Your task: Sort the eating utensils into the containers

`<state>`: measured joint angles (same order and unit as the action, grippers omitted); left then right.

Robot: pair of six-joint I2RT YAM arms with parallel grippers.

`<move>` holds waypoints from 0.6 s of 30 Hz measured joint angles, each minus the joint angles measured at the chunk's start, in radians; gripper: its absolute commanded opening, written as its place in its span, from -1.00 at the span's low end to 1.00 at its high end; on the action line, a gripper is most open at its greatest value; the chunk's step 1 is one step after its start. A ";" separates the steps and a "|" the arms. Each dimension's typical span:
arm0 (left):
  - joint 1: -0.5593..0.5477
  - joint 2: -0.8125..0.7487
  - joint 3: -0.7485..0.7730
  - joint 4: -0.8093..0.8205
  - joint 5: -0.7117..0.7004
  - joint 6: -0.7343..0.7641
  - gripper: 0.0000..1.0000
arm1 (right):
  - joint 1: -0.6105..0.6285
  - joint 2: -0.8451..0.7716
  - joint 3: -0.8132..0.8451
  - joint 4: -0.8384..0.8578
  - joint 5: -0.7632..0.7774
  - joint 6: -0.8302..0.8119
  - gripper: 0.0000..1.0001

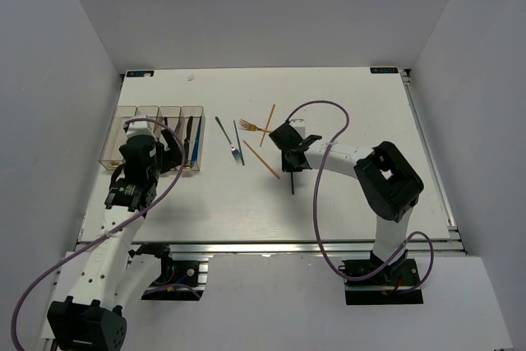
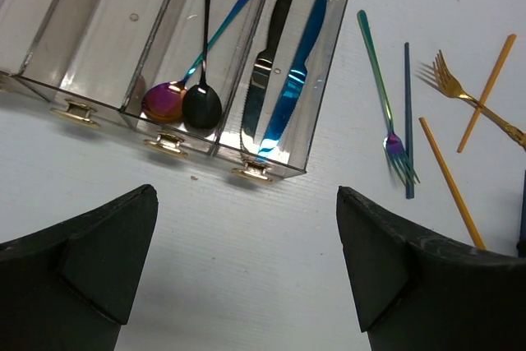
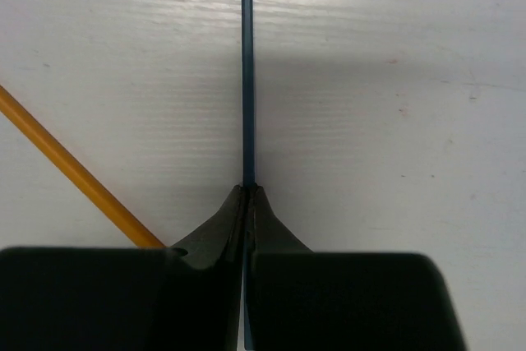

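Observation:
My right gripper [image 3: 247, 188] is shut on a thin dark blue stick [image 3: 247, 71] that runs straight out past the fingertips over the white table. In the top view that gripper [image 1: 292, 160] is right of centre, with the stick [image 1: 292, 185] pointing toward the near edge. An orange stick [image 3: 66, 166] lies just to its left. The clear containers [image 2: 331, 63] hold two spoons [image 2: 201, 104] in one bin and a black knife [image 2: 267, 71] and a blue knife [image 2: 292, 80] in the rightmost. My left gripper [image 2: 246, 260] hangs open over bare table in front of the bins.
Between the bins [image 1: 111, 141] and the right gripper lie a teal fork [image 2: 386, 96], a second blue stick [image 2: 408, 121], a gold fork [image 2: 460, 92] and two orange sticks [image 2: 448, 178] [image 2: 486, 92]. Grey walls surround the table.

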<state>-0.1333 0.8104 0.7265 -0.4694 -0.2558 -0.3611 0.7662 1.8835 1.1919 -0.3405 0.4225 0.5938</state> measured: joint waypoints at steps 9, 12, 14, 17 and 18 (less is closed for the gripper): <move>-0.003 -0.010 -0.094 0.223 0.335 -0.193 0.96 | 0.002 -0.279 -0.184 0.087 -0.141 -0.093 -1.00; -0.034 -0.012 -0.197 0.396 0.438 -0.341 0.96 | 0.005 -0.390 -0.228 0.166 -0.240 -0.109 -1.00; -0.083 0.004 -0.240 0.492 0.470 -0.425 0.96 | 0.008 -0.418 -0.233 0.233 -0.319 -0.111 -1.00; -0.177 0.051 -0.246 0.592 0.468 -0.493 0.96 | 0.017 -0.430 -0.241 0.307 -0.381 -0.103 -1.00; -0.204 0.067 -0.245 0.621 0.463 -0.507 0.96 | 0.021 -0.428 -0.241 0.319 -0.396 -0.103 -1.00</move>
<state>-0.3374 0.8776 0.4812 0.1513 0.2077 -0.8684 0.7872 1.4555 0.9508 -0.0219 0.0261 0.4911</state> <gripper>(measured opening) 0.983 0.009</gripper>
